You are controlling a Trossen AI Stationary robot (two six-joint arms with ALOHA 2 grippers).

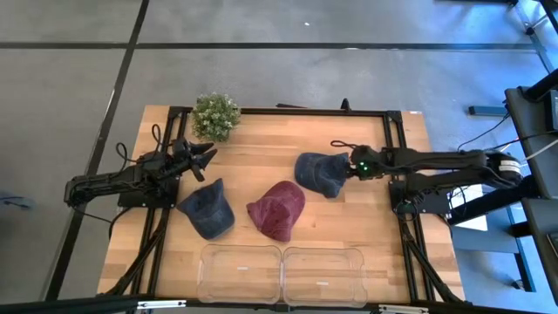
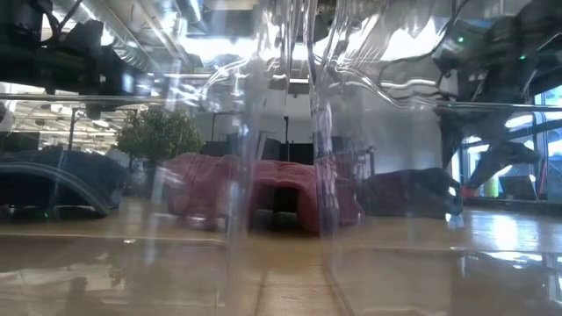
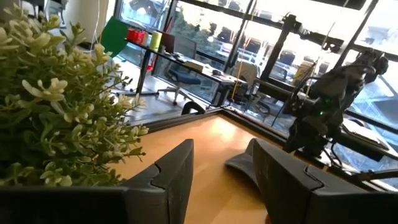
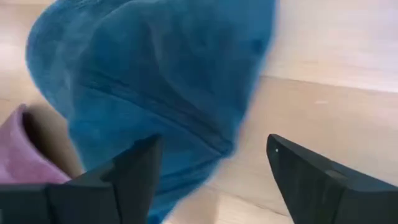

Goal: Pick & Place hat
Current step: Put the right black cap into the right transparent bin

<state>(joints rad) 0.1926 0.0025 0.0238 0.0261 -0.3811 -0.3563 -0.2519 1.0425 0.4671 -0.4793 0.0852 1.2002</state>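
Right hand (image 1: 349,166) spread wide at the blue hat (image 1: 320,173), mid-desk (image 1: 261,139), bare wood beyond. Hat's long axis runs across the desk toward the maroon hat (image 1: 277,209). Left hand (image 1: 206,157) open beside the plant (image 1: 215,115).

The wooden worktop (image 1: 261,166) carries three hats near its centre: a dark blue hat (image 1: 207,209) toward the left edge, a maroon hat (image 1: 277,210) in the middle, and a blue hat (image 1: 321,173) toward the right edge. A small potted plant (image 1: 215,116) stands at the far-left corner. Two clear plastic bins (image 1: 281,274) sit side by side along the near edge.
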